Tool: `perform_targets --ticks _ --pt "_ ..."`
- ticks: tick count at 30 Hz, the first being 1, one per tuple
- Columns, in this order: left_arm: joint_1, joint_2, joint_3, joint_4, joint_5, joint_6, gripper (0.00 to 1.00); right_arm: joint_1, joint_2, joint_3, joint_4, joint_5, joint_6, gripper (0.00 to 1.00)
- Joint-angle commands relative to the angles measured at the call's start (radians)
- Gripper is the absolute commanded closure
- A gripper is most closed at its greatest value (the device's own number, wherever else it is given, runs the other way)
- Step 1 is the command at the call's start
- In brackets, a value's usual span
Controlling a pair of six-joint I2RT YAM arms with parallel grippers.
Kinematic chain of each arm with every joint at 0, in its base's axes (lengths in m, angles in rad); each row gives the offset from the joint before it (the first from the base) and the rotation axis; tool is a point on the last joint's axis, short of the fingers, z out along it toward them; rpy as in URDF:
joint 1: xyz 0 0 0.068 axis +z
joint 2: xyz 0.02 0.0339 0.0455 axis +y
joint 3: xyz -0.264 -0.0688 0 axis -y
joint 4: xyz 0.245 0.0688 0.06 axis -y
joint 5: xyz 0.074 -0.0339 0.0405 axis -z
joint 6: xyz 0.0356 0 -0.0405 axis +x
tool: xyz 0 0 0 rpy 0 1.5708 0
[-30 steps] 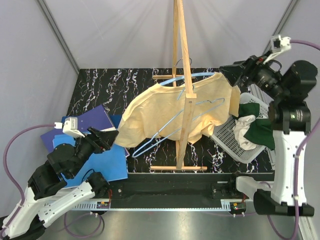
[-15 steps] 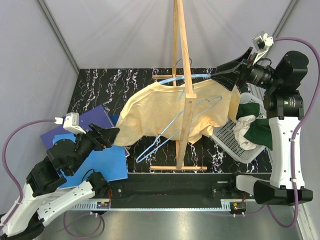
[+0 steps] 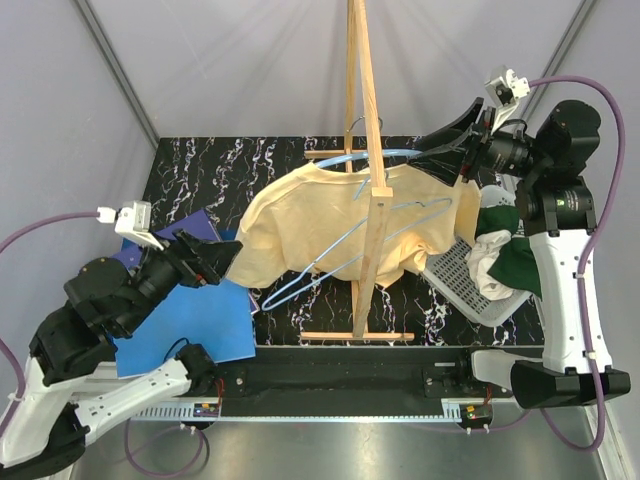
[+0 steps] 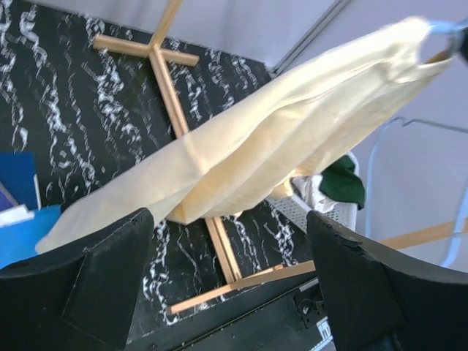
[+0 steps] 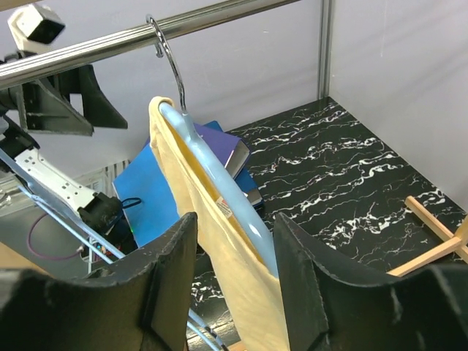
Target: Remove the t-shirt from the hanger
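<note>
A pale yellow t-shirt (image 3: 320,225) hangs on a light blue hanger (image 3: 400,152) hooked on a metal rail (image 5: 110,40). In the right wrist view the hanger (image 5: 227,194) and the shirt's shoulder (image 5: 212,241) run down between my right gripper's (image 5: 238,285) open jaws. From above, my right gripper (image 3: 435,160) is at the shirt's right shoulder. My left gripper (image 3: 225,262) is at the shirt's lower left edge. In the left wrist view it (image 4: 230,292) is wide open and empty, with the shirt (image 4: 278,139) stretched above and beyond its jaws.
A wooden stand (image 3: 370,150) rises in the middle, with cross feet on the black marbled table (image 3: 200,180). A second, empty blue wire hanger (image 3: 330,255) hangs in front of the shirt. A white basket (image 3: 455,275) with green and white clothes (image 3: 520,260) stands right. Blue folders (image 3: 190,320) and a purple book (image 3: 190,235) lie left.
My right gripper has moved left and now stands around the hanger and the shirt's right shoulder. My left arm has risen, its gripper staying by the shirt's lower left edge.
</note>
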Motion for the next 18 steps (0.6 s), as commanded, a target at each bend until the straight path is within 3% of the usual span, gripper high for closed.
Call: perform_targets --ticks 1,8,18 --pt "0.001 0.093 0.142 -0.01 0.091 0.088 0.1 0.033 0.015 0.004 -0.011 0.007 -0.047 0.47" --pt "0.003 0.198 0.247 -0.025 0.14 0.105 0.09 0.173 0.05 0.073 -0.287 0.202 -0.289 0.51" --pt "0.001 0.227 0.297 -0.022 0.174 0.091 0.09 0.201 0.056 0.081 -0.298 0.31 -0.379 0.5"
